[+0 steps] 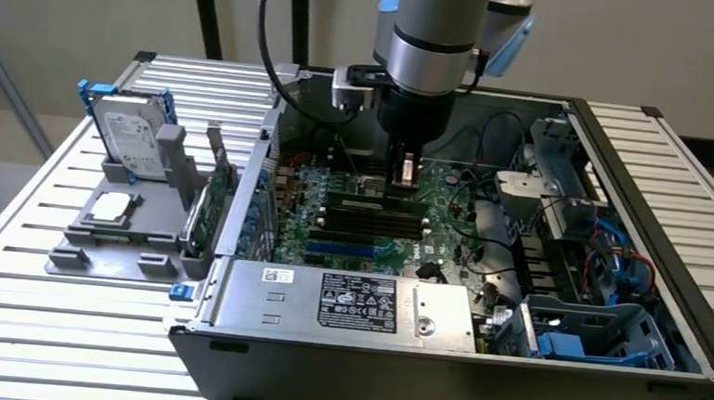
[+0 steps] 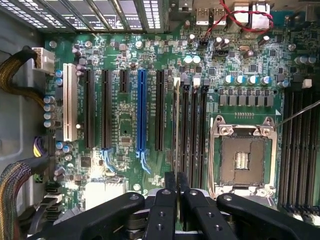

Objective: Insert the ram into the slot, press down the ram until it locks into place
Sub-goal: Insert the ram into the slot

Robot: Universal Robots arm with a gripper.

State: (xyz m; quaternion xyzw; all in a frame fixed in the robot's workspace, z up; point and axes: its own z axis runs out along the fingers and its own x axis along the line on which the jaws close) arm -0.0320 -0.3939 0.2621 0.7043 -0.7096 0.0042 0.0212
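The ram (image 1: pixel 375 204), a thin green stick, lies along the black memory slot nearest the case's back wall, rising above the board. In the wrist view the ram (image 2: pixel 176 125) shows edge-on in the outermost of several parallel black slots (image 2: pixel 194 130). The empty neighbouring slots (image 1: pixel 374 224) lie just in front of it in the exterior view. My gripper (image 1: pixel 404 190) hangs straight above the ram's right half. In the wrist view the gripper (image 2: pixel 176 182) has its black fingers (image 2: pixel 167 200) closed on the stick, holding it between them.
The silver CPU socket (image 2: pixel 243 160) sits beside the slots, and a blue slot (image 2: pixel 141 110) lies on their other side. In the exterior view a power supply (image 1: pixel 339 301) fills the case front and cables (image 1: pixel 502 255) run at the right. A hard drive (image 1: pixel 131 140) and an upright green card (image 1: pixel 216 201) stand on a grey fixture (image 1: pixel 94 235).
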